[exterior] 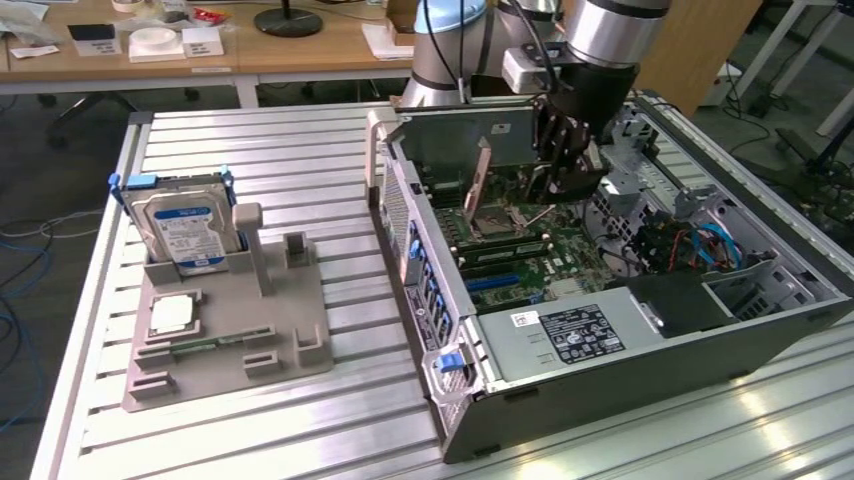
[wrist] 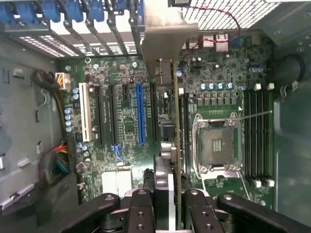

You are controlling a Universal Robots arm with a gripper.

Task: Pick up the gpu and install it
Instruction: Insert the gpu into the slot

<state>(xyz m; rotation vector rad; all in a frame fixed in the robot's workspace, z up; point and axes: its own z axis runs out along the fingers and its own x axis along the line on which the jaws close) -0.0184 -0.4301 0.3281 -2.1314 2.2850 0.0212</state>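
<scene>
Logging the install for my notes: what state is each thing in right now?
end effector: opening around the gpu.
gpu: on edge inside the computer case.
computer case: side open.
CPU socket: empty.
hard drive: upright in the gray fixture.
CPU chip: flat on the gray fixture.

Workshop bench with desks behind

A ribbed aluminium table top [exterior: 267,150] catches bright streaks of overhead light towards the exterior view's right. Beyond it stand wooden desks [exterior: 160,62] carrying white boxes [exterior: 154,42] and a round black stand base [exterior: 288,22]. Blue cables [exterior: 16,290] trail over the grey floor [exterior: 40,180] at the exterior view's left.
</scene>
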